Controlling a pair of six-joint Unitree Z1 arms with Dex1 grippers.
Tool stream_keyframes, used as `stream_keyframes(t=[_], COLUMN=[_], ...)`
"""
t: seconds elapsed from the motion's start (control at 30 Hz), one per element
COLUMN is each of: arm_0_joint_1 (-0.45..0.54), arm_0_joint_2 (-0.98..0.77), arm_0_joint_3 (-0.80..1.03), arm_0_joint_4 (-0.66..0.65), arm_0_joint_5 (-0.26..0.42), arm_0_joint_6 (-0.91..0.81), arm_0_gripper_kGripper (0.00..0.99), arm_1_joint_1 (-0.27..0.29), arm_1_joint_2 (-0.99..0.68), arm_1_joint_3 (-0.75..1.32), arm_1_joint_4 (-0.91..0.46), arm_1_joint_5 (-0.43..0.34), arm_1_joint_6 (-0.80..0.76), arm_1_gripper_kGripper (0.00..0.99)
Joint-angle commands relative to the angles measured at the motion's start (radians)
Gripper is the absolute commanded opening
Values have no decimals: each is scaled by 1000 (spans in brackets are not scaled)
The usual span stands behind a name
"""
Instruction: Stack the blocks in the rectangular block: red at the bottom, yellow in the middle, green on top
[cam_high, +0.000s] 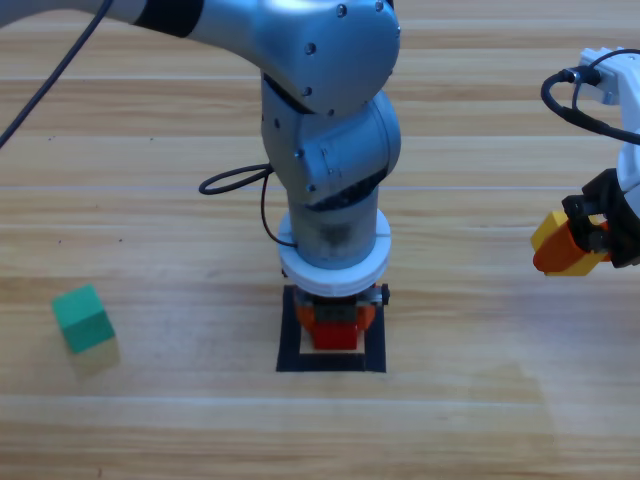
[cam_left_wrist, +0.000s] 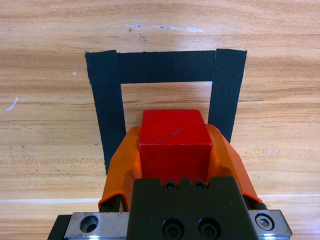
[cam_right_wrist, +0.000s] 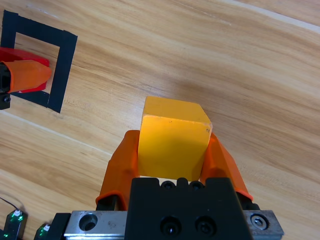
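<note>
The left tool (cam_left_wrist: 175, 150) has its jaws closed on the red cube (cam_left_wrist: 173, 140), held over the black tape outline (cam_left_wrist: 167, 66) on the desk (cam_high: 180, 420). The right tool (cam_right_wrist: 172, 150), off to the side, clamps the yellow cube (cam_right_wrist: 172, 140). The green cube (cam_high: 83, 318) sits farthest, well apart.

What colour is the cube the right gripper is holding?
Yellow. The right gripper is shut on the yellow cube, seen best in the right wrist view.

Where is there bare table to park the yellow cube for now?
Bare wood lies between the tape outline and the right gripper holding the yellow cube, and between the outline and the green cube. The outline is crowded: the left gripper holds the red cube there.
</note>
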Motion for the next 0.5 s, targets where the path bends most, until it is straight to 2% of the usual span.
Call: stream_keyframes(t=[0.03,0.1,0.13,0.2,0.27,0.33,0.5], arm_0_joint_1=[17,17,17,16,16,16,16], arm_0_joint_2=[69,69,69,61,55,46,15], arm_0_joint_3=[10,7,-2,-7,1,7,21], arm_0_joint_4=[-13,-14,-13,-13,-13,-13,-13], arm_0_joint_5=[-7,-7,-7,-5,-5,-4,4], arm_0_joint_6=[11,11,11,2,-8,-11,-17], arm_0_gripper_kGripper=[48,218,376,769,936,982,990], arm_1_joint_1=[-10,-10,-10,-10,-10,-10,-10], arm_1_joint_2=[18,19,21,22,22,22,18], arm_1_joint_3=[13,13,12,12,12,12,10], arm_1_joint_4=[9,9,9,9,9,9,9], arm_1_joint_5=[1,1,1,1,1,1,3], arm_1_joint_6=[-8,-8,-7,-7,-7,-7,-2], arm_1_gripper_kGripper=[161,161,161,161,161,161,161])
